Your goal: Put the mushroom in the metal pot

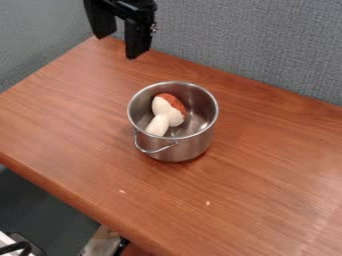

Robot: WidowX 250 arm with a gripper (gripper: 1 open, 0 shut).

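Currently, mushroom (167, 114) inside metal pot (174, 121); end effector (119, 30) released, near table's (267, 185) far edge

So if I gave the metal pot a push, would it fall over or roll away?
Probably neither: the metal pot stands upright on a broad, flat-looking base. Its smooth, shiny sides might feel slippery, and the mushroom inside could wobble about.

The black gripper (119, 38) hangs beyond the pot (174, 122), well apart from it, fingers spread open and pointing down, holding nothing.
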